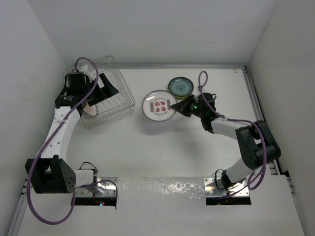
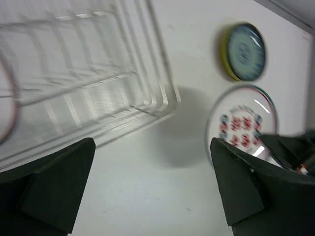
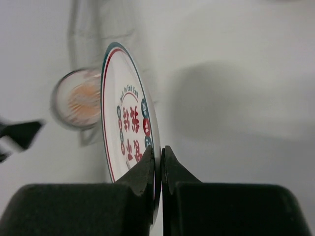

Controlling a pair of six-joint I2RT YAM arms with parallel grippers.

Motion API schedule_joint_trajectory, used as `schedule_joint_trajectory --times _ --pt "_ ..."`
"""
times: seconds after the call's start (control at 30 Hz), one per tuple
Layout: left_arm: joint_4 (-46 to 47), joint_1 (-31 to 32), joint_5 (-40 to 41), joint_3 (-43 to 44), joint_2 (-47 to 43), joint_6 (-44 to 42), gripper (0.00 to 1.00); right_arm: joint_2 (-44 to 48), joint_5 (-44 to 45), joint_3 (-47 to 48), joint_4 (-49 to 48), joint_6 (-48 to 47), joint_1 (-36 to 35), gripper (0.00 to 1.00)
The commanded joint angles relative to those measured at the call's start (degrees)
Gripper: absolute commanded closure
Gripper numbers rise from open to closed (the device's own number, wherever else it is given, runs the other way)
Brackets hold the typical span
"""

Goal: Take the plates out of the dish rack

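The wire dish rack (image 1: pixel 123 98) stands at the back left, blurred in the left wrist view (image 2: pixel 88 83). My left gripper (image 1: pixel 105 90) hangs open over the rack's right end with nothing between its fingers (image 2: pixel 246 187). A pale plate (image 1: pixel 90 111) leans at the rack's near left corner; its pink rim (image 2: pixel 9 110) shows, and the right wrist view has it as an orange blur (image 3: pixel 78 98). My right gripper (image 1: pixel 180 105) is shut on the right rim of a white plate with red marks (image 1: pixel 157 105) (image 3: pixel 125 128) (image 2: pixel 243 123), held level above the table. A teal plate with a yellow rim (image 1: pixel 180 87) (image 2: pixel 243 51) lies on the table behind it.
White walls close in the table on the left, back and right. The right arm's forearm (image 1: pixel 224 125) stretches from the right side toward the middle. The teal plate lies just behind the right gripper.
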State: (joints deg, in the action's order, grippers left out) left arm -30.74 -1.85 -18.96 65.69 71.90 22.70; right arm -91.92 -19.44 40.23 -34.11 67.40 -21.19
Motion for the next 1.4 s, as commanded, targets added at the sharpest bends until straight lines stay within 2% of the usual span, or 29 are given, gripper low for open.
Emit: schedule_joint_trajectory --times 0.0,0.03,0.1,0.23,0.27,0.33,0.37,0.4,0.43,0.5,0.57,0.6,0.63,0.7,0.73,0.83,0.87,0.93,0.97,1.07,1.37 --pt "-5.73 0.35 22.50 4.79 -5.18 -4.76 0.00 8.85 6.79 -5.23 10.50 -6.72 4.65 1.00" --pt "-6.43 0.35 22.56 5.06 -5.19 -4.77 0.00 10.17 9.13 -5.25 12.38 -6.75 4.67 1.00" --pt "-7.49 0.35 28.70 5.59 -6.24 -4.51 0.00 12.28 10.65 -7.79 15.72 -10.61 6.42 1.00" --pt "-7.67 0.26 35.81 4.89 -6.16 -3.10 0.00 10.45 10.57 -9.02 18.81 -15.88 8.70 1.00" --pt "-8.19 0.26 37.05 4.89 -5.90 -2.66 0.00 9.84 10.30 -9.20 18.55 -16.33 9.06 0.99" --pt "-8.37 0.18 39.42 4.80 -5.63 -1.96 0.00 7.90 10.39 -9.29 18.29 -17.21 9.50 0.90" --pt "-8.37 0.18 40.05 4.54 -5.54 -1.78 0.00 7.29 10.30 -9.38 18.03 -17.82 9.76 0.83" --pt "-8.37 0.18 40.58 4.45 -5.54 -1.69 0.00 6.15 9.87 -9.38 17.50 -18.26 9.85 0.37" --pt "-8.20 0.18 41.63 4.36 -5.28 -1.78 0.00 5.62 9.86 -8.59 18.19 -18.70 9.77 0.24" --pt "-8.28 0.09 42.69 4.53 -4.84 -1.78 0.00 4.74 9.86 -7.89 19.68 -19.84 9.76 0.18" --pt "-8.72 -0.09 44.44 5.14 -3.87 -1.69 0.00 5.69 12.92 -6.83 21.96 -22.64 9.50 0.05" --pt "-8.72 -0.17 44.88 5.24 -3.52 -1.78 0.01 6.57 15.29 -6.22 27.37 -24.31 8.98 0.01" --pt "-8.63 -0.17 45.93 5.67 -2.56 -1.69 0.01 8.75 23.14 -3.60 31.17 -26.42 7.15 0.01" --pt "-9.07 -0.35 46.73 6.46 -1.07 -1.52 0.03 11.14 31.88 -1.21 40.82 -32.14 4.77 0.01" --pt "-9.77 -0.35 47.95 7.77 0.68 -1.34 0.04 12.45 34.88 -0.86 42.01 -33.72 3.80 0.01" --pt "-10.21 -0.53 49.54 10.15 4.55 -1.08 0.08 17.64 33.60 -3.21 41.67 -34.70 3.61 0.01" --pt "-10.48 -0.79 49.55 10.77 5.61 -0.99 0.16 19.65 32.20 -3.83 41.23 -35.05 3.61 0.01" --pt "-10.65 -1.14 49.63 12.52 8.76 -0.90 0.23 20.72 30.09 -5.24 40.35 -35.31 3.61 0.01" --pt "-11.09 -1.58 49.55 13.14 9.92 -0.90 0.30 20.99 28.95 -5.60 40.09 -35.32 3.53 0.01" --pt "-11.70 -2.54 49.11 15.69 13.70 -0.90 0.37 21.17 24.72 -6.91 38.95 -34.97 3.26 0.01" --pt "-12.94 -4.74 50.07 18.33 18.71 -1.25 0.40 21.08 20.32 -8.59 35.96 -34.53 2.91 0.01"
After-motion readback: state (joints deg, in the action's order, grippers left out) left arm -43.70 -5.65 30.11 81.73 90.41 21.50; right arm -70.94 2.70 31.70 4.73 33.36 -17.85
